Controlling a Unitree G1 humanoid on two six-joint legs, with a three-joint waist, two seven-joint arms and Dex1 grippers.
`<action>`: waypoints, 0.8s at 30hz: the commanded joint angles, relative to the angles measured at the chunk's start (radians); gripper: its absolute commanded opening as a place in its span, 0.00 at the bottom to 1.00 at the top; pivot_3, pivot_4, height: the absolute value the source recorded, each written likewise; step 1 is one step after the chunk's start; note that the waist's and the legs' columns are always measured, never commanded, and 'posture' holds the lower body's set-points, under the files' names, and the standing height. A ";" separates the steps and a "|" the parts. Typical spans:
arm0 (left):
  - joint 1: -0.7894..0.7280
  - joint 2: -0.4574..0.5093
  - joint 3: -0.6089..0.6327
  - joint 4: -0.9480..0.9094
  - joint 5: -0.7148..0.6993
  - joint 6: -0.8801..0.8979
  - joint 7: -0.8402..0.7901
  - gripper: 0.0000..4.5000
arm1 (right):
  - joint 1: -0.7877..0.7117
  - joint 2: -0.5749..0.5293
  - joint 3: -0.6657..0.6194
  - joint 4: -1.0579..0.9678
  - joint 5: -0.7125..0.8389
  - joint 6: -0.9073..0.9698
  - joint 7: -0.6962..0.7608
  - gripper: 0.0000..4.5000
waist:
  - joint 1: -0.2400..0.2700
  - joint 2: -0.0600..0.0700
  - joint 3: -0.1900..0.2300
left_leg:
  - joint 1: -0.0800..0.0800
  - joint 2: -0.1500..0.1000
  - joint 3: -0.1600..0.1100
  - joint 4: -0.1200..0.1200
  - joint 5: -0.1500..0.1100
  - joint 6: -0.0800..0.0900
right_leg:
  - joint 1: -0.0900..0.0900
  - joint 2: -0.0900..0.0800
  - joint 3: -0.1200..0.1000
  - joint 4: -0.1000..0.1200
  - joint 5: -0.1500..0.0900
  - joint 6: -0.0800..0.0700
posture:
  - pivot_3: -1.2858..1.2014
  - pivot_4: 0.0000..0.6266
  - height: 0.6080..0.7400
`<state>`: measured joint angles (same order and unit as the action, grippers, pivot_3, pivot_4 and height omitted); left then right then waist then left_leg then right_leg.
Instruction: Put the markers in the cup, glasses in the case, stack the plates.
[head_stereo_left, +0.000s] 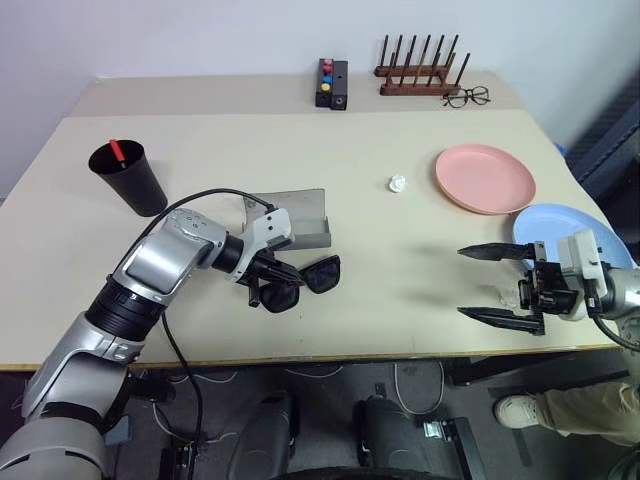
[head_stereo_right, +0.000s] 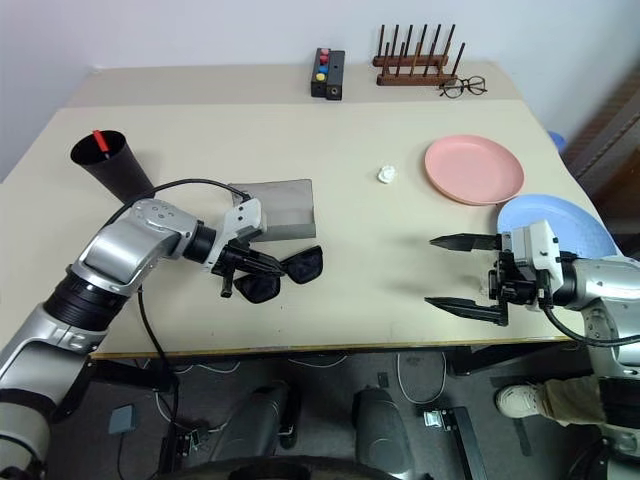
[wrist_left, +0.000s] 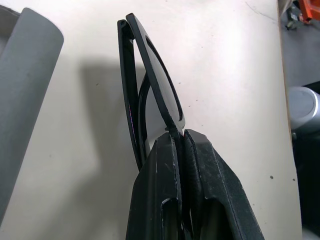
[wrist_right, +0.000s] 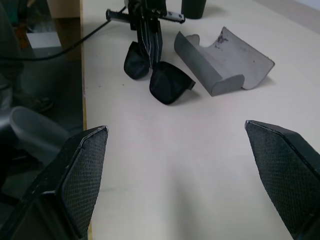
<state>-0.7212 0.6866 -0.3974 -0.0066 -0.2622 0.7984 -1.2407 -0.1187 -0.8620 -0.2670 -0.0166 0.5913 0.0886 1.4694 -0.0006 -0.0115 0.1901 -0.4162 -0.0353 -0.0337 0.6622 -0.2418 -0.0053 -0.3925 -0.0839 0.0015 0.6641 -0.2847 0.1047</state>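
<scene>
Left end effector (head_stereo_left: 268, 272) pinched on glasses (head_stereo_left: 303, 280) at the bridge, apparently, just beside open case (head_stereo_left: 292, 215).

Table (head_stereo_left: 400, 300): wide beige top, carrying everything here.
Wooden rack (head_stereo_left: 420, 72): at the far edge, dark pegs upright in two rows.
Wire-framed eyeglasses (head_stereo_left: 467, 97): right beside the rack, clear lenses.
Button box (head_stereo_left: 332, 83): black, coloured buttons on top, far edge.
White crumpled scrap (head_stereo_left: 398, 183): mid-table, small, alone.
</scene>
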 joint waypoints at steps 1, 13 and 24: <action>0.005 0.016 0.019 0.003 0.021 -0.002 0.028 0.00 | -0.010 0.006 -0.003 -0.036 0.020 0.012 -0.010 1.00 | 0.001 0.000 0.000 | 0.000 0.000 0.000 0.000 0.000 0.000 | 0.000 0.000 0.000 0.000 0.000 0.000 | 0.52 0.24 1.00; -0.004 0.036 0.219 -0.081 -0.099 -0.033 0.031 0.00 | -0.118 0.031 0.058 0.025 -0.005 0.018 -0.013 1.00 | 0.010 0.000 0.001 | -0.001 0.000 0.000 -0.001 0.000 0.000 | -0.001 -0.003 0.000 -0.001 0.000 0.000 | 0.52 0.24 1.00; -0.260 -0.020 0.271 0.307 -0.021 -0.268 0.072 0.00 | -0.247 0.098 0.128 0.127 -0.048 -0.023 -0.012 1.00 | 0.011 -0.001 0.001 | -0.002 -0.001 0.000 0.000 0.000 0.000 | -0.002 -0.001 -0.002 -0.001 0.000 0.001 | 0.52 0.24 1.00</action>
<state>-0.9418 0.6553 -0.1250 0.2237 -0.3267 0.5969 -1.1590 -0.3424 -0.7699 -0.1316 0.1148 0.5403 0.0808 1.4593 0.0099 -0.0126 0.1914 -0.4177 -0.0367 -0.0333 0.6618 -0.2421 -0.0049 -0.3942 -0.0844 -0.0002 0.6636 -0.2846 0.1053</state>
